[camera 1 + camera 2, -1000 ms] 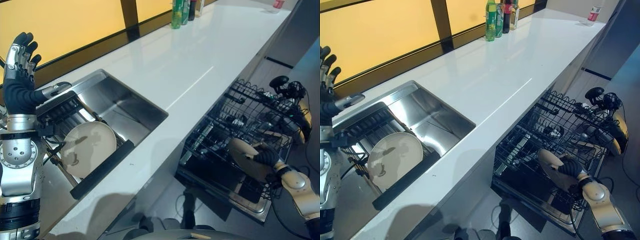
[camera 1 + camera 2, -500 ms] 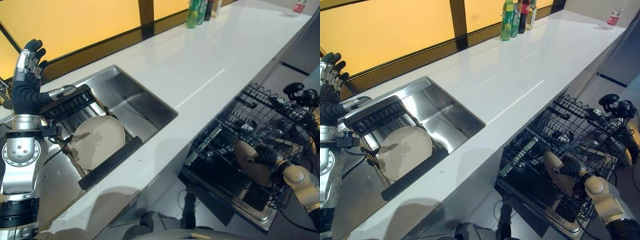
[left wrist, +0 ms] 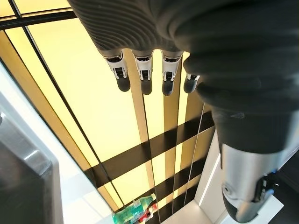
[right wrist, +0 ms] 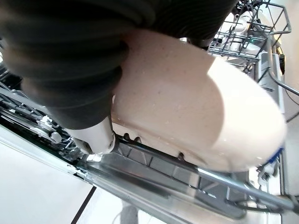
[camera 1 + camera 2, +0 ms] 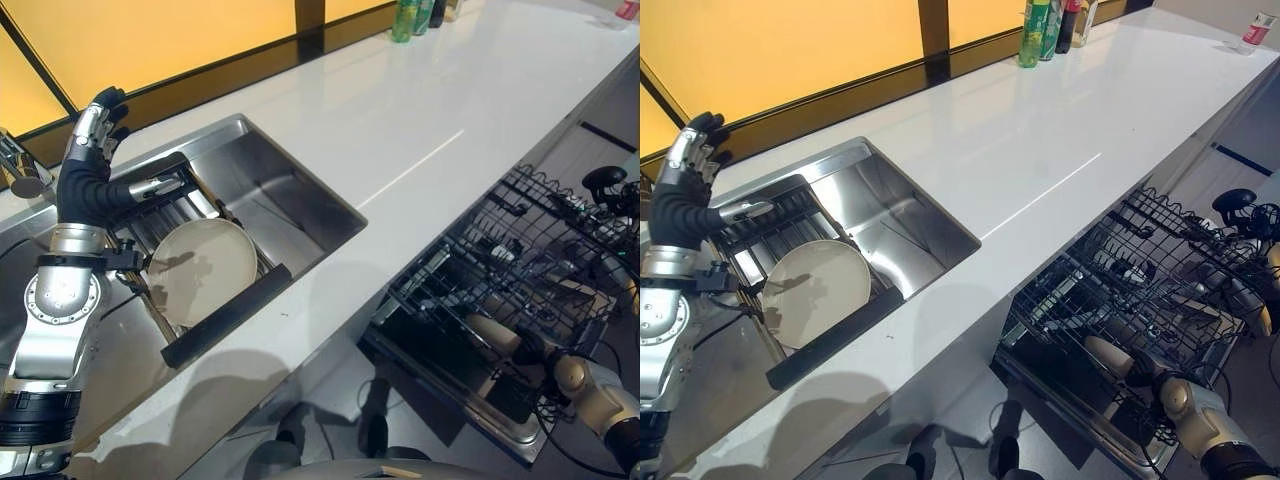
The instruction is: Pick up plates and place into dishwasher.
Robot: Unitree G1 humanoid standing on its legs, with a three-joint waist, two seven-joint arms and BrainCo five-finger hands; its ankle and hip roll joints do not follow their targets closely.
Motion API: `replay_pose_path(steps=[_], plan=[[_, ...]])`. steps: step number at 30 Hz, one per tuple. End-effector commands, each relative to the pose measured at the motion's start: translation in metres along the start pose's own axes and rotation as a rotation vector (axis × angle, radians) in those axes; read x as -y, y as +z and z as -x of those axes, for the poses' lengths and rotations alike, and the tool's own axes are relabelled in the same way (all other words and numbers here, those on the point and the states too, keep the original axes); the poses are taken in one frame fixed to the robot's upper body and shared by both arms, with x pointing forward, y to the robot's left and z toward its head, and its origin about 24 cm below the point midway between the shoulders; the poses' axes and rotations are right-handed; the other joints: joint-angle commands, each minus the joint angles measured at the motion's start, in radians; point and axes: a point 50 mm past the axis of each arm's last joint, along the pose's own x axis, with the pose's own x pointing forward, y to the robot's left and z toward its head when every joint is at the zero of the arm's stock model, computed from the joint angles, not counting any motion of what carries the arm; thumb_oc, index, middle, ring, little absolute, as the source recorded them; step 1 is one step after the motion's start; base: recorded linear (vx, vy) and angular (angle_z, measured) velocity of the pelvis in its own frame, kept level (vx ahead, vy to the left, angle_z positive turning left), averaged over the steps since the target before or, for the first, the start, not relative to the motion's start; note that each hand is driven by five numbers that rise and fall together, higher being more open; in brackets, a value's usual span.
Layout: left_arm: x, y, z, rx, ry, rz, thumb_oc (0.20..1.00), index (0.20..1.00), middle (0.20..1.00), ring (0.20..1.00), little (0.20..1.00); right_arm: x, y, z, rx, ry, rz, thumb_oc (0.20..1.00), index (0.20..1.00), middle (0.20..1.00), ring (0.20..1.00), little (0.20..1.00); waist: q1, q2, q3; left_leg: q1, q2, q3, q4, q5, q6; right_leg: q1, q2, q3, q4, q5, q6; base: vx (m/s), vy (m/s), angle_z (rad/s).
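Lowering into the dishwasher rack [image 5: 520,260], a cream plate [image 4: 196,116] is held by the right robot hand [image 5: 530,349], whose thumb and dark cover are seen curled against the plate's face in the right wrist view; the plate's lower edge sits just above, perhaps touching, the wire tines and the grey frame of the rack. In the eye views only a pale sliver of it is seen among the black wires near the rack's front corner. To finish this step well, the plate is best kept on edge and steered between two tines before the hold is eased, so that it is not left leaning on other items in the rack; release should probably be delayed until the rim is felt to be seated. A second plate [image 5: 202,272] is propped in the dark drying rack [image 5: 805,260] inside the steel sink [image 5: 285,190] set in the white desk [image 5: 400,110]. The left robot hand [image 5: 88,165] is raised over the sink's far edge with fingers straight and spread, holding nothing. Bottles [image 5: 1050,25] stand at the desk's far end.
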Motion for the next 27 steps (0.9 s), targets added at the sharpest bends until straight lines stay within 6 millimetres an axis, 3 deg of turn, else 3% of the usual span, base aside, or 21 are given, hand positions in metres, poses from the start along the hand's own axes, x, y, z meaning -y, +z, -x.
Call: replay_pose_path(steps=[1, 9, 10, 11, 27], plan=[[0.000, 0.021, -0.019, 0.120, -0.018, -0.040, 1.000, 1.000, 1.000, 1.000, 1.000, 0.004, 0.006, -0.005, 0.005, -0.031, 0.043, 0.200, 0.200, 0.200, 0.200, 0.200, 0.009, -0.006, -0.042, -0.166, -0.004, -0.048, 0.063, 0.055, -0.041, -0.003, -0.140, -0.016, 0.136, -0.134, 0.130, 0.00, 0.000, 0.00], [-0.001, 0.016, -0.011, 0.092, -0.024, -0.034, 1.000, 1.000, 1.000, 1.000, 1.000, 0.000, -0.001, 0.000, -0.020, -0.079, 0.010, 0.200, 0.200, 0.200, 0.200, 0.200, 0.004, -0.005, -0.059, -0.138, 0.005, -0.044, 0.046, 0.068, -0.047, 0.021, -0.134, -0.020, 0.122, -0.128, 0.125, 0.02, -0.003, 0.01], [-0.002, 0.016, -0.011, 0.091, -0.025, -0.033, 1.000, 1.000, 1.000, 1.000, 1.000, 0.000, -0.001, 0.000, -0.020, -0.082, 0.008, 0.542, 0.542, 0.542, 0.542, 0.542, 0.004, -0.005, -0.062, -0.135, 0.006, -0.044, 0.043, 0.069, -0.047, 0.022, -0.133, -0.021, 0.121, -0.128, 0.125, 0.05, 0.009, 0.01], [-0.003, 0.015, -0.009, 0.085, -0.025, -0.032, 1.000, 1.000, 1.000, 1.000, 1.000, 0.001, -0.001, 0.001, -0.016, -0.099, 0.009, 1.000, 1.000, 1.000, 1.000, 1.000, 0.003, -0.005, -0.071, -0.125, 0.009, -0.042, 0.036, 0.069, -0.048, 0.028, -0.131, -0.024, 0.118, -0.129, 0.124, 0.05, 0.013, 0.01], [-0.017, 0.002, 0.008, 0.017, 0.038, -0.026, 1.000, 1.000, 1.000, 1.000, 1.000, 0.064, 0.010, 0.027, 0.046, -0.361, 0.091, 1.000, 1.000, 1.000, 1.000, 1.000, -0.023, -0.005, -0.136, -0.047, 0.020, -0.016, -0.031, 0.073, -0.048, 0.071, -0.094, -0.024, 0.091, -0.137, 0.111, 0.01, 0.008, 0.00]])
